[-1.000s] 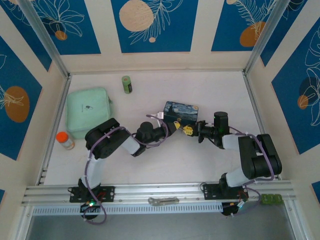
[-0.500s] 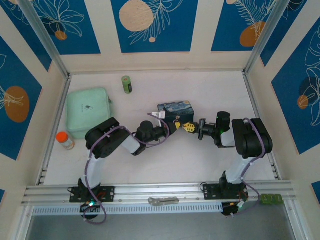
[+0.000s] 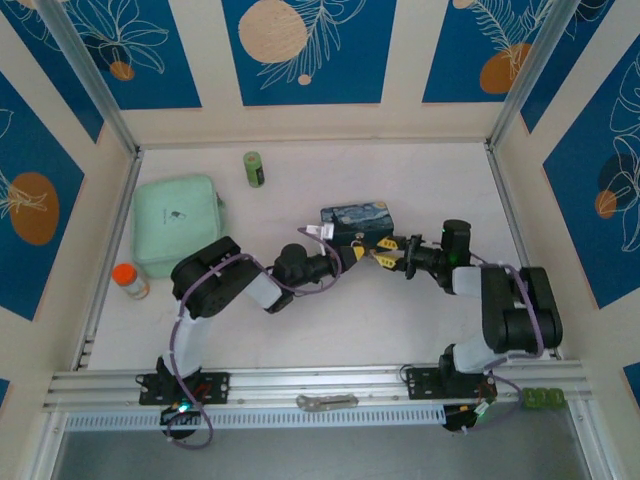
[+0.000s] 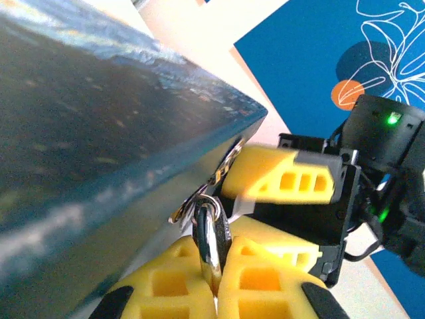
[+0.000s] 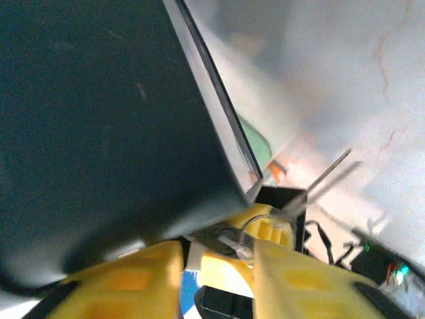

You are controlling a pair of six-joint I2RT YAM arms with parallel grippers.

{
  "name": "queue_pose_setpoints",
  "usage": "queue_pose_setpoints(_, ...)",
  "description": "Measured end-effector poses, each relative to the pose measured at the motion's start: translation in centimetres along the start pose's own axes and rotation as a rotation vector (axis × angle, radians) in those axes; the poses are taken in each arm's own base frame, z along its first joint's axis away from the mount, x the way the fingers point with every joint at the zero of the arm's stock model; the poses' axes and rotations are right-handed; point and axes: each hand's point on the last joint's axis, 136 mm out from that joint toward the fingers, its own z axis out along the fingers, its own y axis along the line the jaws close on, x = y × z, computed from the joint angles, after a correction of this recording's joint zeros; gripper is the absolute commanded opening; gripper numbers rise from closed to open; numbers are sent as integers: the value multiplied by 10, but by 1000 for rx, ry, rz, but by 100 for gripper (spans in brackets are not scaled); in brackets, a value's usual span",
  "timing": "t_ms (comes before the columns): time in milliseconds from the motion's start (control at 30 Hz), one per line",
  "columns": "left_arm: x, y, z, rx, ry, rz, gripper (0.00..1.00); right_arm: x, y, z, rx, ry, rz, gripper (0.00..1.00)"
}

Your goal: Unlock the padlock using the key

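Clamping the padlock (image 4: 208,239) between my left fingers (image 4: 166,279).
I couldn't tell my right fingers' (image 4: 285,178) grip; a loose key might jam.

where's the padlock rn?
Left wrist view, bottom centre: the padlock is pinched between the left gripper's yellow fingers, hanging at the blue tin's latch, with the right gripper just beyond it.

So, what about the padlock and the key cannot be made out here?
1. Key: in the right wrist view, a blurred metal bit sits in the right tool; whether it is the key is unclear.
2. Keyhole of the padlock: in the left wrist view, the left tool covers the body.
3. Top view: both are too small to see.
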Motion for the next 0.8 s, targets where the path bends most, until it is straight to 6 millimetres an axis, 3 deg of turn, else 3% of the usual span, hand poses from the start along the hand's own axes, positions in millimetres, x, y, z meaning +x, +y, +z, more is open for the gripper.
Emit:
queue_pose_setpoints(67,6,5,-4,-18,14,-8,0,-2,17,-12,-20,-77,-80,51)
queue_pose_setpoints(167,11,10,-7,-35,29,-16,0,2,40,-25,-33,-159,-216,51)
queue_pose_setpoints(267,13,10,-7,-34,35,-22,0,6,45,-30,-3,-197,-327,50)
queue_pose_setpoints(533,19,12,-11,-24,73,-32,0,12,9,-17,222,-224,-541,50)
queue_pose_setpoints(800,50,39,-30,-121,162,-110,0,28,-11,-3,380,-204,-758,50)
